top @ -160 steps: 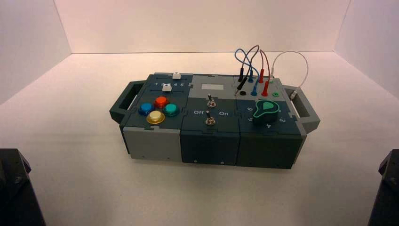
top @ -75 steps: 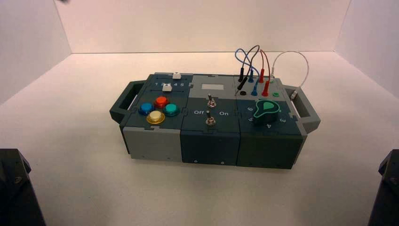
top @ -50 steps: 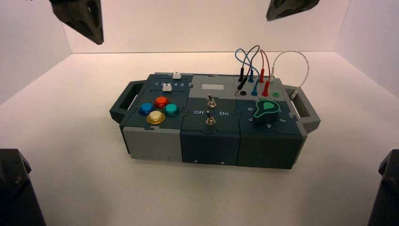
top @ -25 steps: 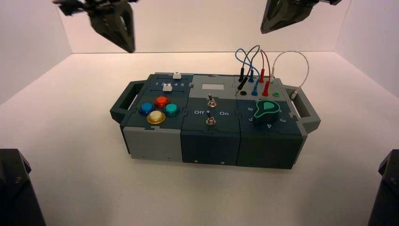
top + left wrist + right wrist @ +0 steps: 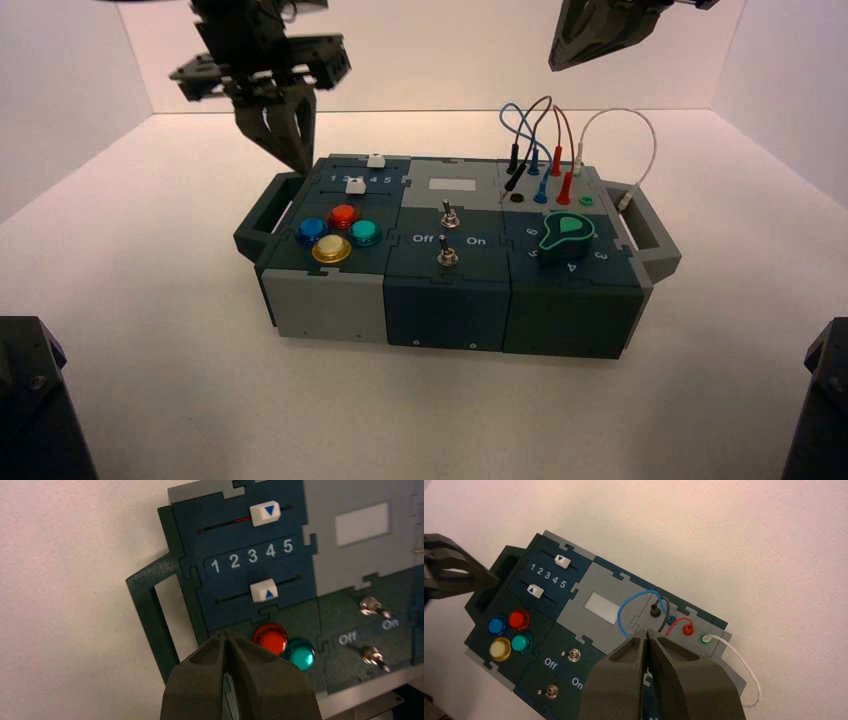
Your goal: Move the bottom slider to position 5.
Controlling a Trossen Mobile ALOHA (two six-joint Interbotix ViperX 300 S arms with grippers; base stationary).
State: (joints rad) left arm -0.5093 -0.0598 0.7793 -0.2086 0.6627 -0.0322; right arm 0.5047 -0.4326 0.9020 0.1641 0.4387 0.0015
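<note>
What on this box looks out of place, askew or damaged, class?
The front black plug is out of its socket, leaning beside the empty hole. The bottom slider and top slider sit on their tracks, and the red push button sits level with no visible damage. The white wire loops out past the box's edge, and only its back plug is seated; the other end hangs loose by the right handle.

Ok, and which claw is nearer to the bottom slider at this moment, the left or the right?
Left. The left claw hovers by the box's left end, near the bottom slider; the right claw is farther off, above the wired part.
</note>
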